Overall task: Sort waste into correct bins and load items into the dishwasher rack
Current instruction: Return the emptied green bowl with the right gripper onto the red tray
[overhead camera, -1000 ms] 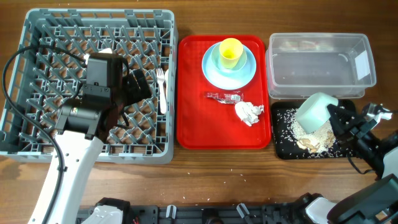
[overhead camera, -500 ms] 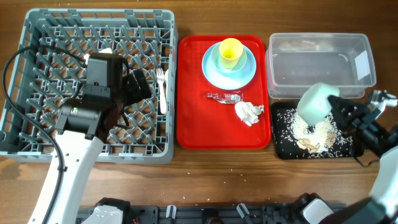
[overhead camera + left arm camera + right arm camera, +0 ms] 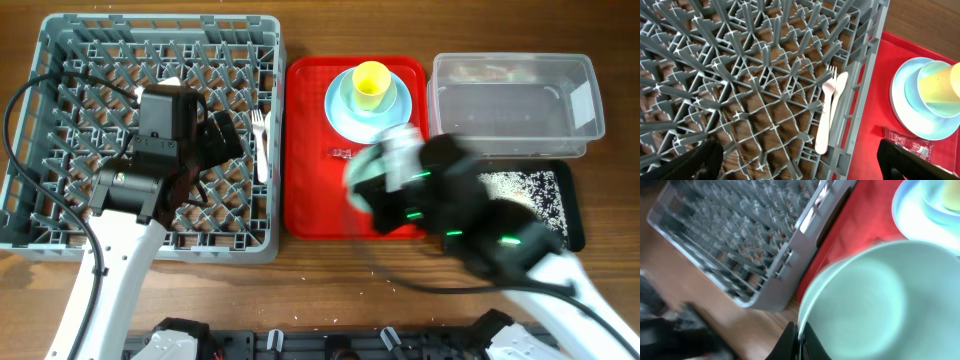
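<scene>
Dishwasher rack (image 3: 60, 215), one: grey square crate with a grid of upright pegs, on the left of the wooden table (image 3: 330, 275). Holds two items, both along its right wall: one white fork (image 3: 824, 125) and one white spoon (image 3: 841, 85), lying side by side and touching

Left gripper (image 3: 797, 150): over the rack, fingers spread as wide as they go, nothing between them

Red tray (image 3: 310, 200), one: just right of the rack. At its far end a stack of three: one light blue plate (image 3: 896, 100), one pale blue bowl (image 3: 915, 102) on it, one yellow cup (image 3: 371, 83) in the bowl. One small shiny wrapper (image 3: 905, 144), red and clear, lies flat near the plate

Clear tub (image 3: 515, 140), one: rectangular, white label (image 3: 582, 100) on its right wall, far right of the table. Faint pale bits at its far end, too dim to name

Black tray (image 3: 574, 205), one: shallow, just in front of the tub. Whitish rice scraps (image 3: 520, 185) scattered over it; its left part is hidden by the right arm

Pale green bowl (image 3: 875, 305), one: tilted, inside looks bare, blurred, held above the red tray

Right gripper (image 3: 801, 339): clamped tight on the green bowl's rim
</scene>
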`<action>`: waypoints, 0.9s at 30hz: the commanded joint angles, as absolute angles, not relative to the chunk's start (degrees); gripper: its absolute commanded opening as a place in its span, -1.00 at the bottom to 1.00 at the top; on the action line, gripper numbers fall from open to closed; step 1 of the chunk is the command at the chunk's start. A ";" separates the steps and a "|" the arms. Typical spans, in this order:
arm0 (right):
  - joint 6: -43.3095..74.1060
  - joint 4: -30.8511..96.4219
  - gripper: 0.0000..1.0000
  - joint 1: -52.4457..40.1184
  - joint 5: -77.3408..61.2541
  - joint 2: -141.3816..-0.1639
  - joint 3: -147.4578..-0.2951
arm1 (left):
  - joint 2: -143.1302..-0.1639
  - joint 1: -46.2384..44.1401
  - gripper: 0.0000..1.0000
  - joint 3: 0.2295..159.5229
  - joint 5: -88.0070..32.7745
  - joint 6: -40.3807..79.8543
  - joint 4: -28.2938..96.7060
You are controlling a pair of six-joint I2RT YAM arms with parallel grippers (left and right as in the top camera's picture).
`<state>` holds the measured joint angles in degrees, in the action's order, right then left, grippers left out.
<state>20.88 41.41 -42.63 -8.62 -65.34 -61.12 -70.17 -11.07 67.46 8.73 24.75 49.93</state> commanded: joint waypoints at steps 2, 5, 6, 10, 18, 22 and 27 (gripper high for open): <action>19.70 37.58 -0.91 -54.83 11.60 -77.97 -61.49 | -70.17 -10.70 1.00 67.53 8.62 24.88 49.87; 21.02 32.40 -0.91 -56.18 11.66 -86.17 -61.49 | -70.17 -10.70 1.00 67.53 8.62 24.91 49.87; 21.19 31.00 -0.91 -56.18 11.66 -87.33 -61.49 | -70.17 -10.70 1.00 67.53 8.62 24.91 49.87; 21.19 27.86 -0.91 -56.03 12.19 -88.40 -61.49 | -70.17 -10.70 1.00 67.53 8.62 24.91 49.87; 24.36 29.39 -0.91 -54.50 19.94 -89.65 -55.11 | -70.17 -10.70 1.00 67.53 8.62 24.91 49.87; 24.18 27.70 -0.85 -52.58 18.85 -89.91 -53.32 | -70.17 -10.70 1.00 67.53 8.62 24.91 49.87; 24.12 27.66 -0.45 -52.10 16.47 -89.91 -52.64 | -70.17 -10.70 1.00 67.53 8.62 24.91 49.87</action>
<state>23.75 27.24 -52.38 16.91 -89.47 -53.56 -70.17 -11.07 67.46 8.73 24.75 49.95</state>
